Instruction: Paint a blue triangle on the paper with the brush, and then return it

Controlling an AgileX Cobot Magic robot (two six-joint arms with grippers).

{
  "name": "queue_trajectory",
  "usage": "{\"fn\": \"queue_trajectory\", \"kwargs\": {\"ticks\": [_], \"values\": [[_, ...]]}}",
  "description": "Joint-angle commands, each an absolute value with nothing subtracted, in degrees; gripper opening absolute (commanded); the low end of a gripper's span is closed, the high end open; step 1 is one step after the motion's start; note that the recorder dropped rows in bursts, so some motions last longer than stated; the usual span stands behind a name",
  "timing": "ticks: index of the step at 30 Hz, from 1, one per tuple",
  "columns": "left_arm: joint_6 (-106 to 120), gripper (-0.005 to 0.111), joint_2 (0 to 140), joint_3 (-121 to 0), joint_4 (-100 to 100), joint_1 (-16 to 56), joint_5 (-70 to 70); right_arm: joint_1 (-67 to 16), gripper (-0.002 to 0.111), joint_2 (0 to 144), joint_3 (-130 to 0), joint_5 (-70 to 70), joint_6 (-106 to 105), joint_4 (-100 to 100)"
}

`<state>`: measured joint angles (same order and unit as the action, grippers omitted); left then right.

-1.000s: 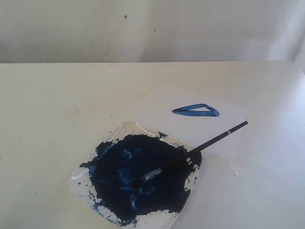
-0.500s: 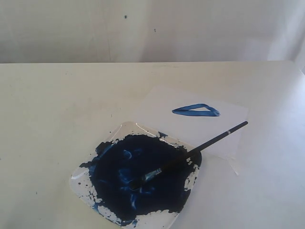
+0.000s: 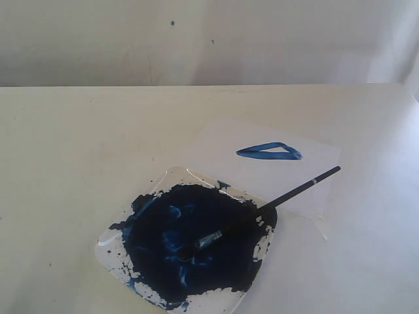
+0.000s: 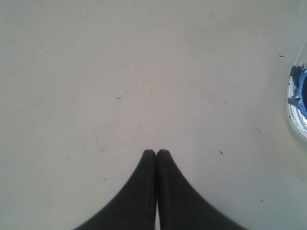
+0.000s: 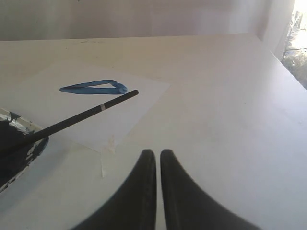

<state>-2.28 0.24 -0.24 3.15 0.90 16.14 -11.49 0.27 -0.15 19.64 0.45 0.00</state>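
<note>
The black-handled brush lies with its bristles in the dark blue paint of the clear tray, handle slanting out over the paper. A small blue triangle is painted on that white sheet. In the right wrist view the brush and the triangle lie on the paper, apart from my right gripper, which is shut and holds nothing. My left gripper is shut over bare table, with the tray's rim off to one side. Neither arm shows in the exterior view.
The cream table runs back to a pale wall. Paint smears cover much of the tray. A window's bright edge shows past the table's far corner.
</note>
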Motion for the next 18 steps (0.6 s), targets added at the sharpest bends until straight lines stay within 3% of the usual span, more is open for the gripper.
{"fn": "queue_trajectory", "kwargs": {"ticks": [1,18], "values": [[-2.19,0.0,0.0,0.0,3.24,1.42,15.85,-11.61,0.004,0.0,0.0,19.17,0.6,0.0],[-2.19,0.0,0.0,0.0,3.12,2.03,10.6,-11.61,0.004,0.0,0.0,19.17,0.6,0.0]]}}
